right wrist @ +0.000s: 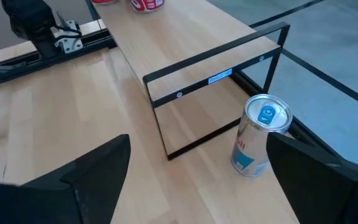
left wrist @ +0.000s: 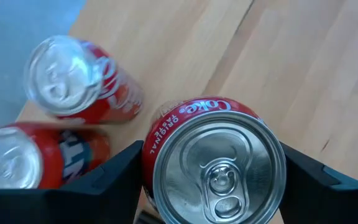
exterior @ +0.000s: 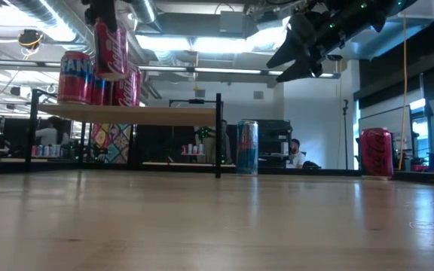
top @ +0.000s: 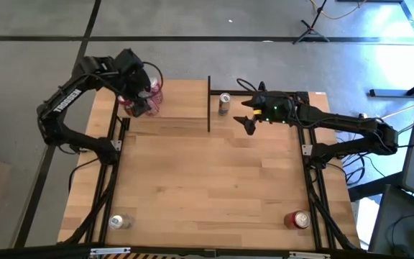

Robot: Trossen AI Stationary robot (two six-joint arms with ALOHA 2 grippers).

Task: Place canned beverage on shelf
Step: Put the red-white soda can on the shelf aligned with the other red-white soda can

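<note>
Hanging upright in the left gripper [left wrist: 213, 180], the Coke can [left wrist: 215, 163] is pinched by its sides above the shelf [exterior: 126, 114], long axis vertical, so the coming move looks like a short straight drop. Two red cans [left wrist: 79, 78] already stand just beside it. Can base and gap to the board are visible. Right gripper [top: 250, 121], fingers spread, waits near a blue can [top: 224, 103]
</note>
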